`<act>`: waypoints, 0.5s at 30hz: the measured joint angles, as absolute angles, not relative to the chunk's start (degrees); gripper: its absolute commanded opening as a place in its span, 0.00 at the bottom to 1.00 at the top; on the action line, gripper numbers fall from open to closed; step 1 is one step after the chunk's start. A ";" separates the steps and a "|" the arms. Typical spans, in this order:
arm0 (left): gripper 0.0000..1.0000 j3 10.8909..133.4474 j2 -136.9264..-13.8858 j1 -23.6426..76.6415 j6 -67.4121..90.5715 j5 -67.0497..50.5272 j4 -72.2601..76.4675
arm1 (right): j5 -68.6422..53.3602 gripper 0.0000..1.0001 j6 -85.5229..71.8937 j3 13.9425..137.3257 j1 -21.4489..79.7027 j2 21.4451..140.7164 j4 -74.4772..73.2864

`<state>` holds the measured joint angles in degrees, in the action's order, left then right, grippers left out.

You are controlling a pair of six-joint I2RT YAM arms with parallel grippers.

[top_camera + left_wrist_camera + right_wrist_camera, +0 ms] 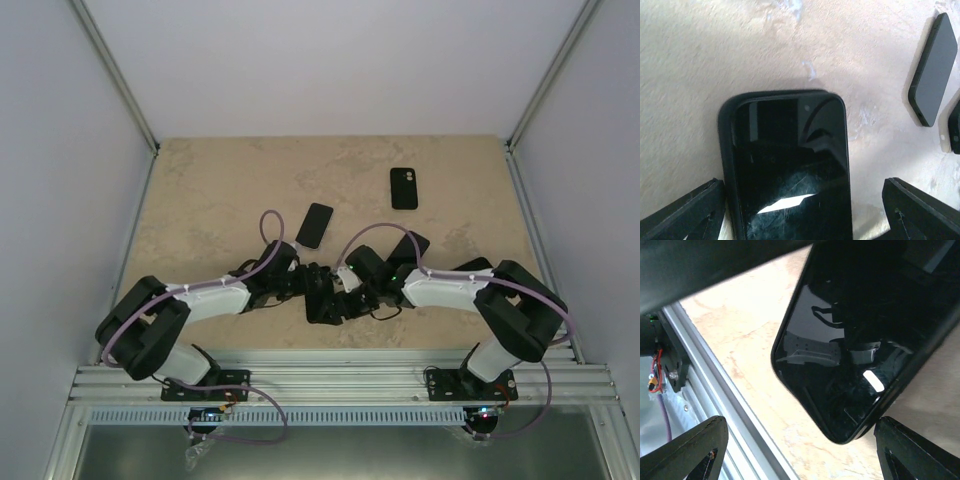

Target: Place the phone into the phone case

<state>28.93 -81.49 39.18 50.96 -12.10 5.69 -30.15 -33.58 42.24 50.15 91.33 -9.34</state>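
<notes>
The left hand is sitting nearest the lens. Its two black fingers are standing spread wide at the bottom of the left wrist view, released and grasping nothing. The left finger is sitting just beside the phone case. The right finger is standing apart from it, with bare bench showing between.

The phone is lying screen up on the bench between those fingers. We are reading the matte black rim wrapping its far end and left side as the phone case. We cannot tell whether the near end is seated.

The right hand is approaching the same phone from the opposite side. It is likewise released, with its fingers wide apart. One rounded corner of the phone is pointing toward the aluminium rail at the near bench edge.

From above, we are seeing both hands meeting at the near middle of the bench.

Farther out:
- A second dark handset is lying tilted, left of centre.
- A dark slab is lying partly hidden behind the right arm.
- A third dark handset is lying farthest away, well apart, showing two small round marks at its far end.
</notes>
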 measured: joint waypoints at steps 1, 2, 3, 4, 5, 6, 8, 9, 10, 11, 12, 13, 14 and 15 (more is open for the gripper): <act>0.88 29.71 -82.41 39.13 50.59 -12.10 5.74 | -30.13 0.82 -34.33 42.15 50.70 91.35 -8.80; 0.88 30.50 -83.29 39.05 50.13 -12.12 5.78 | -30.00 0.82 -35.29 42.09 51.35 91.35 -8.14; 0.88 30.98 -83.88 39.03 49.80 -12.14 5.87 | -29.93 0.82 -36.05 42.02 51.83 91.35 -7.44; 0.88 31.48 -84.42 38.92 49.45 -12.14 5.89 | -29.80 0.82 -36.82 42.02 52.23 91.35 -6.98; 0.88 31.77 -84.75 38.85 49.21 -12.16 5.93 | -29.58 0.82 -37.39 42.00 52.51 91.35 -6.61; 0.88 31.88 -84.82 38.72 48.99 -12.16 5.91 | -29.28 0.82 -37.76 42.00 52.62 91.35 -6.50; 0.88 31.86 -84.58 38.65 48.53 -12.14 5.54 | -28.23 0.82 -38.44 42.00 52.62 91.22 -6.48; 0.88 31.75 -84.09 38.59 48.36 -11.94 4.93 | -27.59 0.81 -38.63 42.00 52.58 91.05 -6.72; 0.88 31.51 -83.35 38.48 48.21 -11.62 3.95 | -27.00 0.81 -38.74 42.00 52.51 90.63 -7.16; 0.88 31.29 -82.52 38.39 48.12 -11.29 2.83 | -26.37 0.81 -38.81 42.00 52.40 90.15 -7.66; 0.87 30.96 -81.52 38.30 48.01 -10.96 1.45 | -25.78 0.81 -38.87 42.00 52.23 89.49 -8.34; 0.87 30.50 -80.40 38.28 47.99 -10.55 0.12 | -24.97 0.80 -38.87 42.00 52.14 88.79 -9.04; 0.87 30.06 -79.24 38.28 47.99 -10.26 -1.28 | -24.47 0.79 -38.89 42.02 52.01 88.25 -9.58; 0.87 29.56 -78.13 38.22 47.99 -10.04 -2.46 | -23.59 0.78 -38.92 42.04 51.81 87.61 -10.44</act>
